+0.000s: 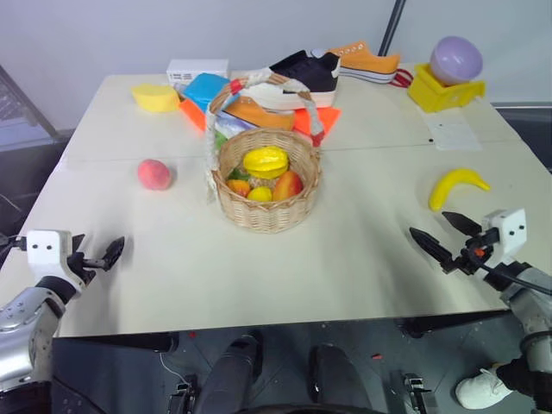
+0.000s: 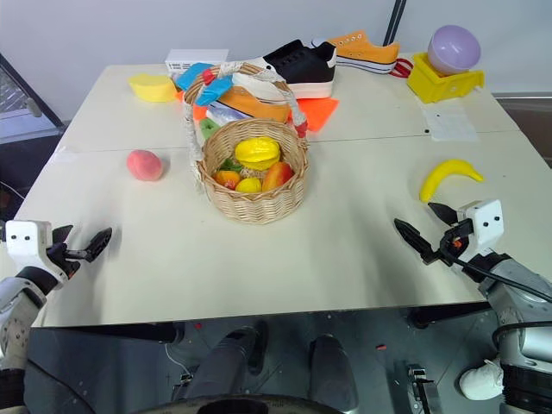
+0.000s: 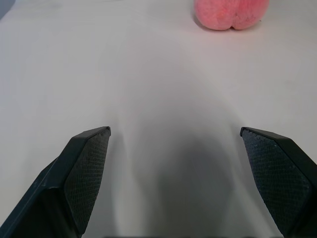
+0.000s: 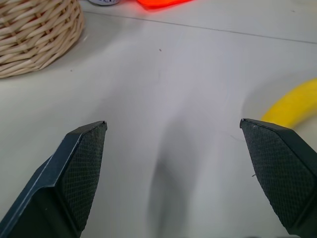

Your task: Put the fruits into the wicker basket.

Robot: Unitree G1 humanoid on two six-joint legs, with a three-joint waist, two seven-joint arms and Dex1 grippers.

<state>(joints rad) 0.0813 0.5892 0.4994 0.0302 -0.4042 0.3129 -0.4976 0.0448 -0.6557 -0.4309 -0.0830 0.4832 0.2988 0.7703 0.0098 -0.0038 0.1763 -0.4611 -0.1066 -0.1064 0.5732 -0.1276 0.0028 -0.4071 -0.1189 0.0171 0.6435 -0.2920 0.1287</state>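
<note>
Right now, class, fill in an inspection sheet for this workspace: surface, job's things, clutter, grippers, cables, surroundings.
Surface: pale table, seam across it.
Job's things: wicker basket already holds small fruits; peach and banana lie outside on the table.
Clutter: shoes, purple bowl on yellow basket, yellow disc, paper.
Grippers: left gripper and right gripper open, empty.
Cables: one by right gripper.
Surroundings: white wall.

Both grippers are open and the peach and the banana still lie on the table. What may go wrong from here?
1. The peach is round; the open left gripper may nudge it and send it rolling.
2. The wicker basket has a tall handle; an arm carrying fruit in may catch it.
3. The banana lies flat near the right gripper; the fingers may slip off its curve.
</note>
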